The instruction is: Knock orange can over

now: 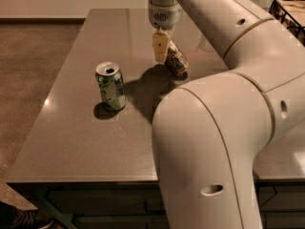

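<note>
1. Grey table (71, 142), brown floor (33, 56) beyond; my arm (214, 128) fills the near view.
2. Gripper (161, 56) hangs low over the table's far middle. I cannot tell whether it is apart or closed.
3. Orange can (177, 61) is tilted, right against the gripper, on the side away from the green can (111, 86).
4. Green can is upright, near the gripper but apart from it.

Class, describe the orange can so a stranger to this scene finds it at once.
On the grey table, look toward the far side, where the robot's pincer hangs down. The orange can leans tilted right beside it. Unlike the upright green-and-white can further left, it is orange-gold.
</note>
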